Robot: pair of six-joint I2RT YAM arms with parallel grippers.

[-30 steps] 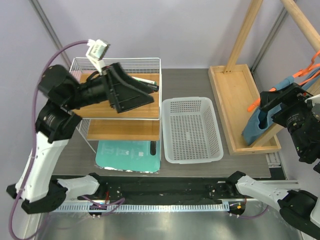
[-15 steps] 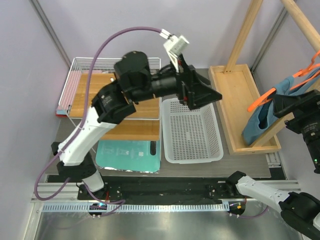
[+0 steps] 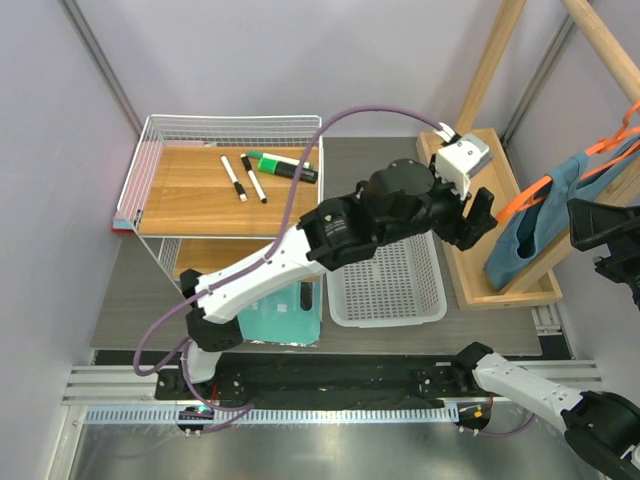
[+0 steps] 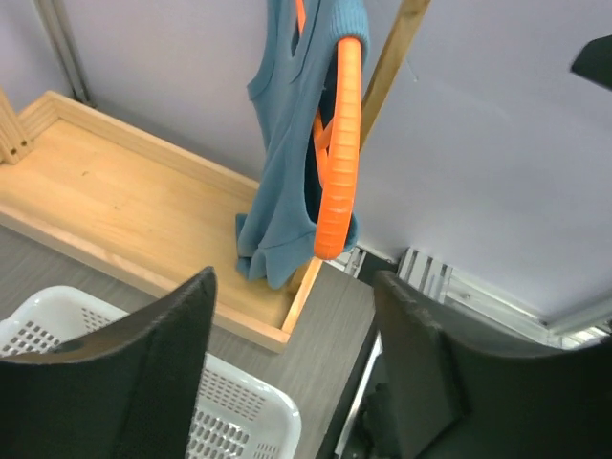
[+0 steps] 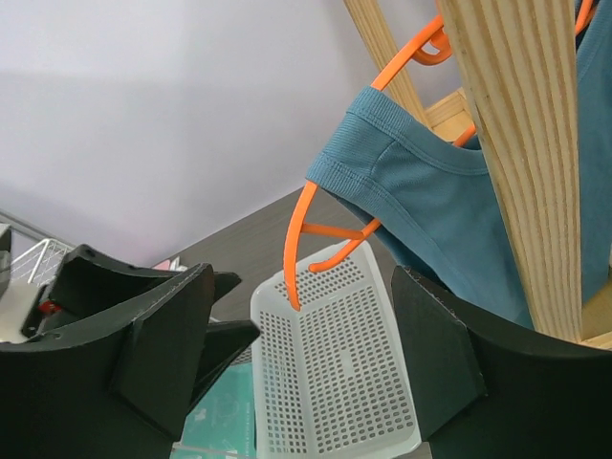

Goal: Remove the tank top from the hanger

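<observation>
Your left gripper (image 4: pixel 292 287) is open, empty, aimed at the tank top (image 4: pixel 282 182); right gripper (image 5: pixel 301 277) open too, opposite side. Tank top hangs draped on the orange hanger (image 4: pixel 335 163), hung from the wooden rack (image 5: pixel 526 143) over its tray (image 4: pixel 115 191).

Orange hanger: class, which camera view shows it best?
Right wrist: the orange hanger shows its hook, one arm and end. Left wrist sees it edge-on inside the tank top. Top external catches only small orange pieces.

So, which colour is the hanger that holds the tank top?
The hanger is bright orange, clearest in the left wrist view.
</observation>
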